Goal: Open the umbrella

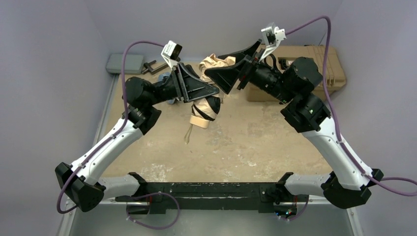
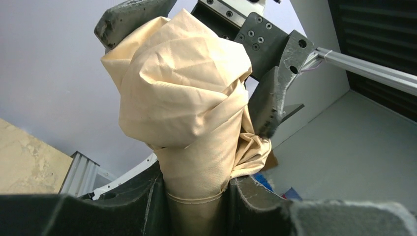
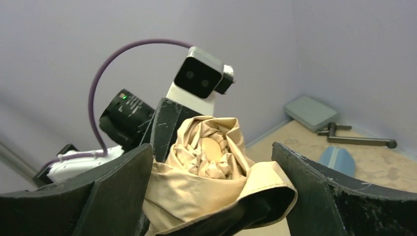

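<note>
The umbrella [image 1: 205,109] is folded into a beige-tan bundle and held up above the table, cream handle end pointing down toward me. My left gripper [image 1: 205,92] is shut on its middle; in the left wrist view [image 2: 196,209] both fingers press the wrapped fabric [image 2: 182,88]. My right gripper [image 1: 223,73] is open with its fingers on either side of the crumpled upper end [image 3: 206,162]. The left finger [image 3: 113,187] touches the cloth, while the right finger [image 3: 334,191] stands apart from it. A flap shows the black underside [image 3: 255,206].
A tan hard toolbox [image 1: 314,61] stands at the back right. A grey pad [image 1: 125,63] and a black clamp tool [image 1: 155,66] lie at the back left. A blue pouch [image 3: 337,160] lies on the table beneath the left arm. Walls close in on three sides.
</note>
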Robot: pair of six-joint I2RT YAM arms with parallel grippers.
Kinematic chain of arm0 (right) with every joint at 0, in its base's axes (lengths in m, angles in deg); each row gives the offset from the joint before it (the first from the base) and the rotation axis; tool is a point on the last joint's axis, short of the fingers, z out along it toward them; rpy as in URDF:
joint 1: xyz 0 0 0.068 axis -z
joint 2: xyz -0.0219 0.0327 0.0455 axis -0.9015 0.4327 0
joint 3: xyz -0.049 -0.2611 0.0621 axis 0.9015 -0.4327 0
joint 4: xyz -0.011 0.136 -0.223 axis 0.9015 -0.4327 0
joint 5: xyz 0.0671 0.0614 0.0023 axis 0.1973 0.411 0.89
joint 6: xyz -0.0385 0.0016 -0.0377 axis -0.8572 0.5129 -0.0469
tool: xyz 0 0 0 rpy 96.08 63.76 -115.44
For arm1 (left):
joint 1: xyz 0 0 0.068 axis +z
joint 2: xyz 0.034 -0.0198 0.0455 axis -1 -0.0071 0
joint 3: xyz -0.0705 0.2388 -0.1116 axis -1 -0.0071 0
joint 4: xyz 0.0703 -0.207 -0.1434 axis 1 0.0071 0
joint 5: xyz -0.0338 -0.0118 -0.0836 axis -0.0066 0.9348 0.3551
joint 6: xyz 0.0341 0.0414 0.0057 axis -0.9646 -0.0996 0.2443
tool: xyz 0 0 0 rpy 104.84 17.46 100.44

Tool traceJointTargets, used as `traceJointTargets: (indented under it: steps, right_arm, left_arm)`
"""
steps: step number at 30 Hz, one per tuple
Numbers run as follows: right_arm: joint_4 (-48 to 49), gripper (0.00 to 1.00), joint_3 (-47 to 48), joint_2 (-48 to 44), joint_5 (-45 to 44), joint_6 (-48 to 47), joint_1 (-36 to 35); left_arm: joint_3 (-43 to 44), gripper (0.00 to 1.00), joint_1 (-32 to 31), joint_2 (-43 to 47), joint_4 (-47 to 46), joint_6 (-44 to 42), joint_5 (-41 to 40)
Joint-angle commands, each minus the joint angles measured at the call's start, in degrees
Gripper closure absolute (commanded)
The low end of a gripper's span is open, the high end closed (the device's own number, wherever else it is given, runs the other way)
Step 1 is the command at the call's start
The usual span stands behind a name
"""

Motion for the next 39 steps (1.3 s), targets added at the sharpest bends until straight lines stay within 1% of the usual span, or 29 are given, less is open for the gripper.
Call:
traceJointTargets:
  steps: [1,4,7,9,11,13,16,19,20,21,24,25,26,28,30,32,34,36,37,39]
  right_arm:
    - [5.88,0.11,-1.41,-0.99,8.09,4.95,-0.20]
    - [5.94,0.15,-1.67,-0.54,8.62,5.38,-0.20]
    - [5.94,0.24,-1.69,0.04,9.37,6.05,-0.19]
    - [5.80,0.33,-1.63,0.27,9.72,6.32,-0.16]
    - [5.73,0.49,-1.74,0.12,9.95,6.31,-0.19]
    - [5.28,0.71,-1.87,-0.09,9.84,6.00,-0.22]
    - [4.26,1.00,-2.60,-0.89,8.37,5.39,-0.16]
    - [2.83,1.00,-3.19,-1.82,5.03,4.48,-0.19]
    - [2.10,1.00,-3.07,-2.00,3.60,4.05,-0.21]
    - [0.99,1.00,-2.79,-1.99,2.03,3.62,-0.16]
    - [-2.54,1.00,-1.17,-1.56,-2.50,2.41,-0.19]
    - [-4.14,1.00,-0.26,-1.15,-4.03,2.13,-0.18]
    - [-6.04,1.00,0.81,-0.67,-5.47,1.86,-0.18]
    - [-9.03,1.00,2.77,0.32,-7.67,0.96,-0.13]
    - [-12.28,1.00,4.50,1.21,-10.62,0.57,-0.14]
    - [-15.60,1.00,7.03,2.41,-13.50,0.39,-0.13]
    - [-19.46,1.00,10.13,4.20,-15.09,0.23,-0.17]
    - [-23.71,1.00,13.51,6.57,-16.78,0.43,-0.16]
    - [-25.36,1.00,14.73,7.56,-17.57,0.54,-0.06]
    - [-26.86,1.00,15.38,8.48,-18.88,1.06,-0.07]
  left_arm:
    - [5.18,1.00,-0.01,-1.62,-3.47,-1.37,2.54]
    - [6.92,1.00,-0.19,-3.36,-4.14,-0.84,4.20]
    - [8.80,1.00,-0.39,-4.92,-2.63,-1.40,5.74]
    - [8.99,1.00,-0.41,-5.32,-2.55,-1.39,6.13]
    - [8.99,1.00,-0.40,-5.62,-1.95,-1.67,6.26]
    - [9.35,1.00,-0.36,-5.95,-0.65,-2.35,6.61]
    - [9.41,1.00,-0.42,-5.59,2.54,-4.29,6.03]
    - [9.53,0.99,-0.27,-4.98,6.83,-7.00,4.93]
    - [9.80,0.90,-0.29,-4.67,9.72,-8.58,4.33]
    - [10.16,0.78,-0.33,-4.35,13.06,-10.51,3.70]
    - [12.02,0.38,-0.32,-3.32,24.32,-17.47,0.79]
    - [12.95,0.18,-0.34,-3.05,28.80,-20.17,-0.45]
    - [14.09,0.01,-0.30,-2.87,36.34,-23.87,-2.24]
    - [16.87,0.00,-0.26,-2.39,47.53,-29.44,-7.05]
    - [18.16,0.00,-0.25,-1.09,54.79,-33.84,-12.87]
    - [19.76,0.00,-0.73,0.06,62.35,-38.22,-20.32]
    - [23.49,0.00,-3.39,0.10,71.08,-44.04,-30.44]
    - [27.42,0.00,-8.26,-0.54,77.91,-49.55,-44.37]
    - [28.76,0.00,-10.78,-0.90,79.57,-52.37,-48.58]
    - [30.70,0.00,-15.56,-1.91,81.86,-56.45,-54.39]
